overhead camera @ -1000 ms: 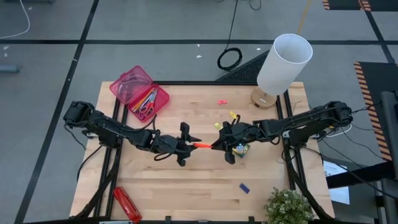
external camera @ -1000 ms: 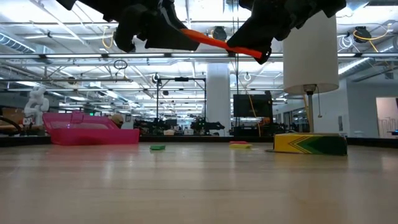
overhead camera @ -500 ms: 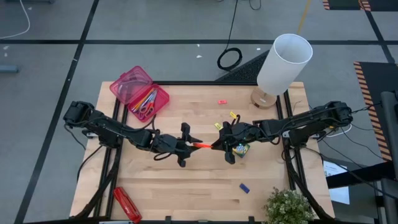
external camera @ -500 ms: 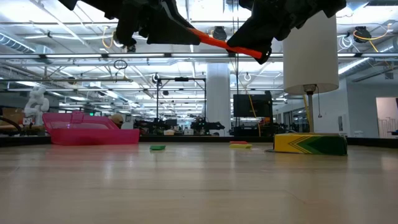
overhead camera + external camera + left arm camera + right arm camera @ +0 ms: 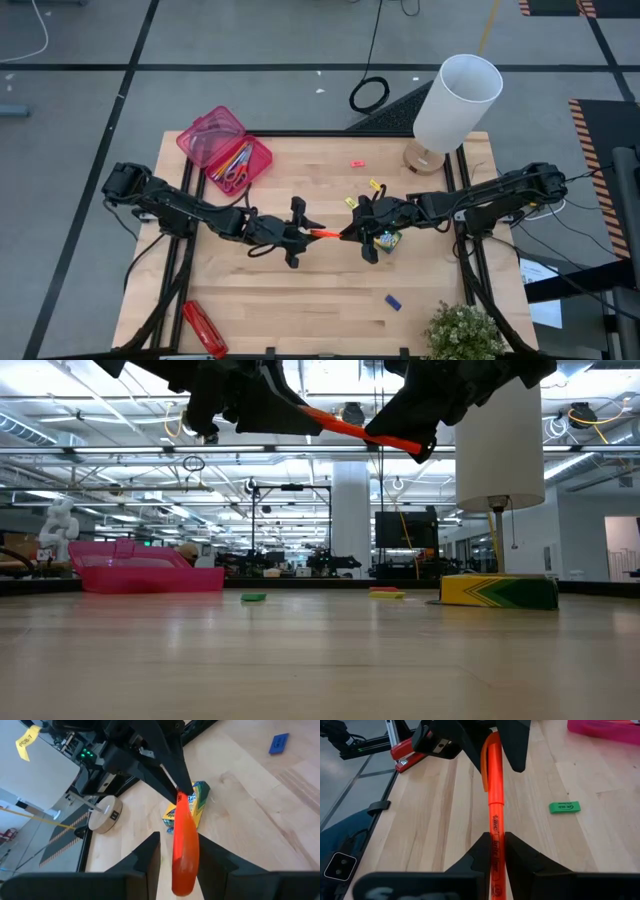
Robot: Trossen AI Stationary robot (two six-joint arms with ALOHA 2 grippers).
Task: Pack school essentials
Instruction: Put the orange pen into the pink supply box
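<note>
Right now I am holding the orange marker (image 5: 326, 234) mid-air above the table (image 5: 330, 310). My right gripper (image 5: 352, 230) is clamping one end, and my left gripper (image 5: 306, 232) is closing on the other.

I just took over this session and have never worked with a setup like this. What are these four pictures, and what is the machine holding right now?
Two dark robot arms work at a light wooden table. One picture looks straight down from above, one looks level across the tabletop, and two come from cameras on the arms' wrists.

Mid-table, the left gripper and right gripper meet above the wood, the right one shut on one end of an orange marker pen and the left one partly open around the other, apparently a handover.

On the table are an open pink plastic case holding scissors and pens, a green-yellow crayon box, a small green eraser, a blue eraser, a pink eraser, a long red stapler, and a white-shaded lamp.
</note>
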